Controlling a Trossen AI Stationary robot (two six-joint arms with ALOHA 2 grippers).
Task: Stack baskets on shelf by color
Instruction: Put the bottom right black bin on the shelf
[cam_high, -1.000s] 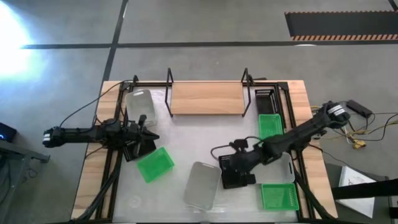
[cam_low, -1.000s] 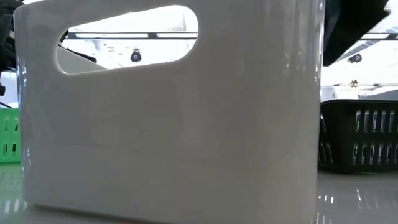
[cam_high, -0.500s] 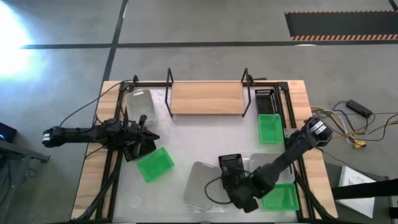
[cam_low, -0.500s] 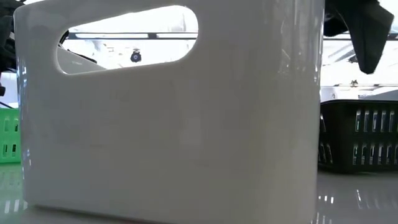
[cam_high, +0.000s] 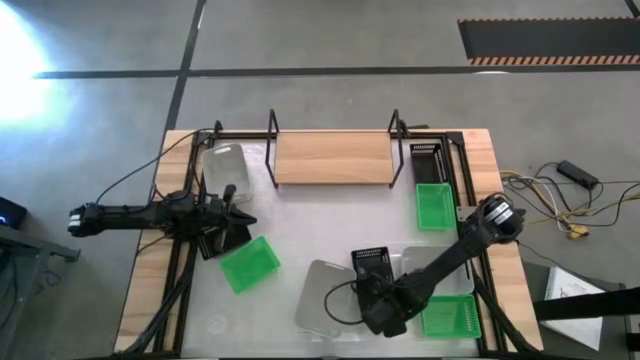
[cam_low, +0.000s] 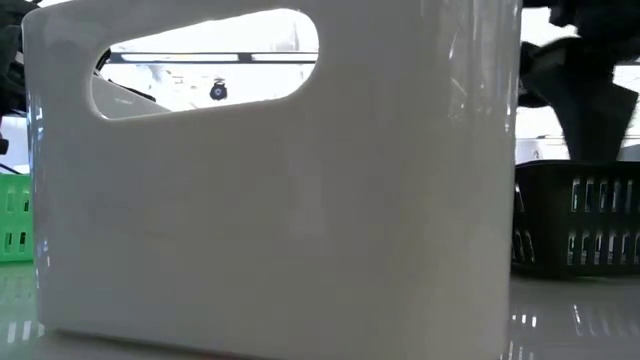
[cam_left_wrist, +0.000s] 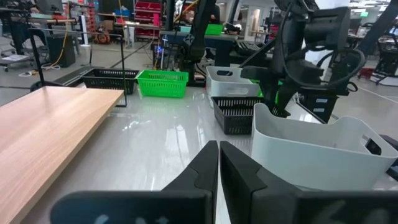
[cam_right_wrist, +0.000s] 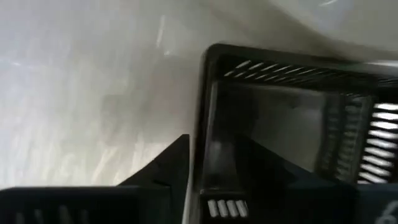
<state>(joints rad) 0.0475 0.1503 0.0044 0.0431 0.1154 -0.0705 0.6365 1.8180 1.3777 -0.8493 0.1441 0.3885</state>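
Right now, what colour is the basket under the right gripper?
Black, with slotted sides. The basket shows best in the right wrist view, with the right gripper straddling its wall.

Three green baskets (cam_high: 249, 266), three white (cam_high: 324, 297) (translucent) — three black (cam_high: 371, 264).

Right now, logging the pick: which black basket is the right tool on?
The black basket mid-table beside the white ones; right tool straddles its wall. Another black basket sits by the shelf.

Robotics lab or industrial workshop. Bare grey concrete floor (cam_high: 330, 95) with dark painted line; black mat with orange-striped hazard edge (cam_high: 548, 42) on floor. White-topped wooden work table (cam_high: 310, 245) with loose cables (cam_high: 565, 205) trailing off its side. Beyond left gripper (cam_left_wrist: 217, 163): red storage bins on shelving (cam_left_wrist: 140, 10), more workbenches, other dark robot arms (cam_left_wrist: 311, 43).
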